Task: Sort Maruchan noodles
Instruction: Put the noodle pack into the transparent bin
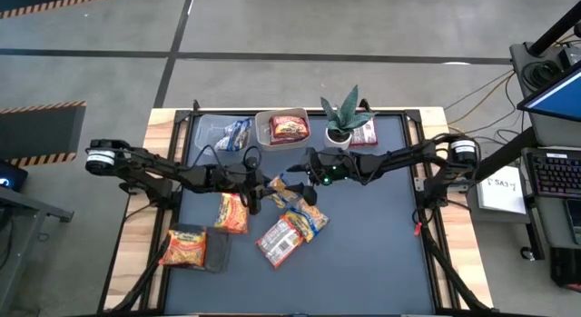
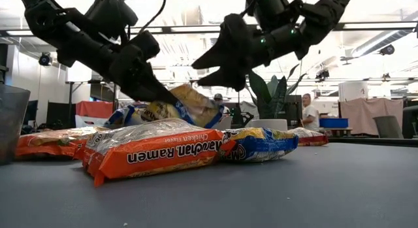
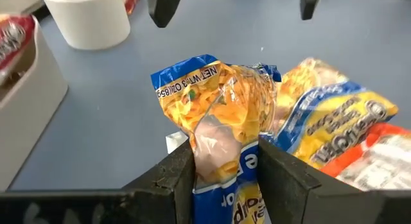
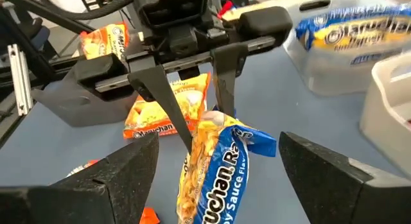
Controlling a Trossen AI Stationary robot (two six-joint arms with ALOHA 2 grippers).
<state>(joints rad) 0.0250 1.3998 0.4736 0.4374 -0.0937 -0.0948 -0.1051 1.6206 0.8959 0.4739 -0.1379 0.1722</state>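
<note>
My left gripper is shut on a blue-and-yellow Maruchan noodle packet above the middle of the table. My right gripper stands open just beyond that packet, a finger on either side of its free end, touching nothing; it also shows in the low view. Below lie more packets: two orange ones, a red-and-white one and a blue-yellow one. The leftmost orange one rests partly in a dark grey tub. My left gripper pinches the blue-and-yellow packet between its two fingers across the packet's width, about halfway along it, where the wrapper is squeezed narrow. The fingers slant down from the table's left. The packet is tilted, above the packets on the table, its far end sticking out past the fingertips.
At the back stand a clear tub with blue packets, a clear tub with a red packet, a potted plant and a red packet beside it. The table's near right part is bare mat.
</note>
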